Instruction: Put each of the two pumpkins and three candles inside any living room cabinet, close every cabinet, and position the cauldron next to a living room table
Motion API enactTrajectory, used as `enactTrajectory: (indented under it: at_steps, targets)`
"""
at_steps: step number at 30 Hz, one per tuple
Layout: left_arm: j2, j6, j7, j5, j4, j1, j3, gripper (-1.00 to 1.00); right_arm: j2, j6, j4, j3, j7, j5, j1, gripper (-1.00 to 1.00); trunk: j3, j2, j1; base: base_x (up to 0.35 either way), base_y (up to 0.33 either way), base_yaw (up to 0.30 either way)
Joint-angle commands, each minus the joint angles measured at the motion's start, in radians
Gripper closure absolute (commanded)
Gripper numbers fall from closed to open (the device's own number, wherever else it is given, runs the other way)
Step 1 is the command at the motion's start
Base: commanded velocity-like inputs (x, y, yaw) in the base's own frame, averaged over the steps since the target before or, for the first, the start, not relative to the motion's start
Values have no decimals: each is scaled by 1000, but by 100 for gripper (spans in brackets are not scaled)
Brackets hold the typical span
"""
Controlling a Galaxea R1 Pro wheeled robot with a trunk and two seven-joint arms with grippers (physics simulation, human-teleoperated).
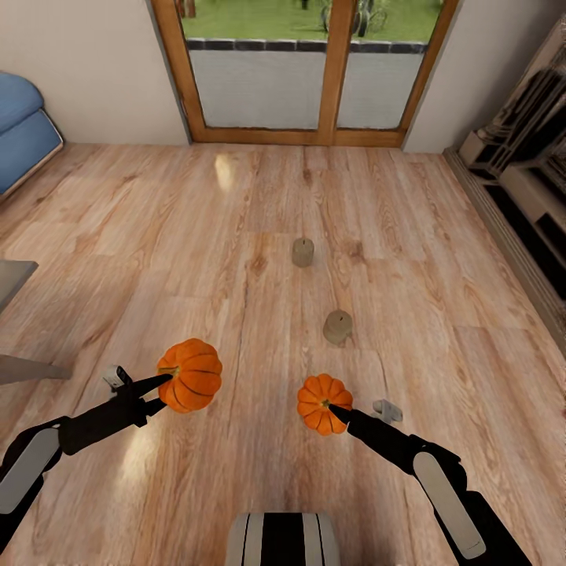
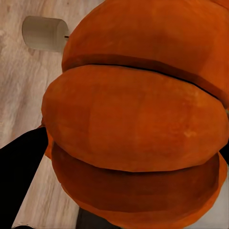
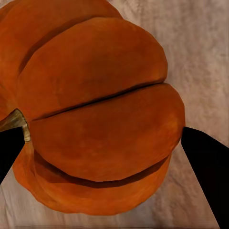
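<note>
While clamped in the left gripper (image 1: 161, 383) and right gripper (image 1: 334, 410), both pumpkins (image 1: 189, 375) (image 1: 323, 403) held up; two candles (image 1: 303, 251) (image 1: 338, 327) waiting mid-floor (image 1: 259, 204), cabinet step undone.

head cam: high, looks fwd+down over light wood-plank floor (image 1: 259, 196) | L wrist cam: very close on big ribbed orange pumpkin (image 2: 138, 119), shared w/ head (image 1: 191, 375) | R wrist cam: very close on small ribbed orange pumpkin (image 3: 95, 109), shared w/ head (image 1: 322, 402)

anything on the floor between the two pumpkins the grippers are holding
Nothing: in the head view, the stretch between the larger pumpkin and the smaller pumpkin is bare wooden floor. The nearest candle stands farther off, beyond the smaller one.
</note>
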State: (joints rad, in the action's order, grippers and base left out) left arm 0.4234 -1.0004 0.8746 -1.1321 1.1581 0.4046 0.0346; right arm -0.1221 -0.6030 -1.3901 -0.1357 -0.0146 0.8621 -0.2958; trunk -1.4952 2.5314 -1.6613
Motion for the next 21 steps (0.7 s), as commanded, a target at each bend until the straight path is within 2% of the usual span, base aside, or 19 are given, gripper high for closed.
enactTrajectory:
  at_steps: [1, 5, 13, 21]
  targets:
    - [0, -3, 1, 2, -1, 0, 1, 100, -1, -3, 0, -1, -1, 3, 0, 100, 3, 0, 1, -109, 20, 0]
    - [0, -3, 1, 2, -1, 0, 1, 100, -1, -3, 0, -1, -1, 3, 0, 100, 20, -1, 3, -39, 7, -47]
    - [0, -3, 1, 2, 0, 0, 1, 100, -1, -3, -1, -1, 3, 2, 0, 100, 58, -3, 6, -3, 1, -189]
    - [0, -3, 1, 2, 3, 0, -2, 100, -1, -3, -3, -1, 5, 2, 0, 100, 89, -5, 10, 0, 0, -18]
